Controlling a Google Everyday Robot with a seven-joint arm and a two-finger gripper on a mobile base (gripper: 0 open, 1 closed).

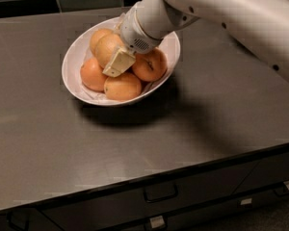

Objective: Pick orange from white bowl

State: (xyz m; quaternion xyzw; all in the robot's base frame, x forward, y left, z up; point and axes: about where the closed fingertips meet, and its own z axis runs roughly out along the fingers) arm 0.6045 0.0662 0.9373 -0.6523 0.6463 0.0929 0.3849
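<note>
The orange (107, 48) sat at the top of the pile in the white bowl (70, 61), in the upper left-centre of the frame. It was the palest fruit there, yellowish-orange with a dull, dimpled peel. Three deeper-orange, glossier oranges (122, 86) crowded below and beside it on the paper lining. The gripper (118, 61) reached down into the bowl from the upper right, at the end of the white arm (221, 8), and lay against the orange's lower right side. Whether it had closed on the fruit could not be told. The bowl rested on a grey countertop (207, 129), with dark drawers (160, 194) along the bottom edge.
</note>
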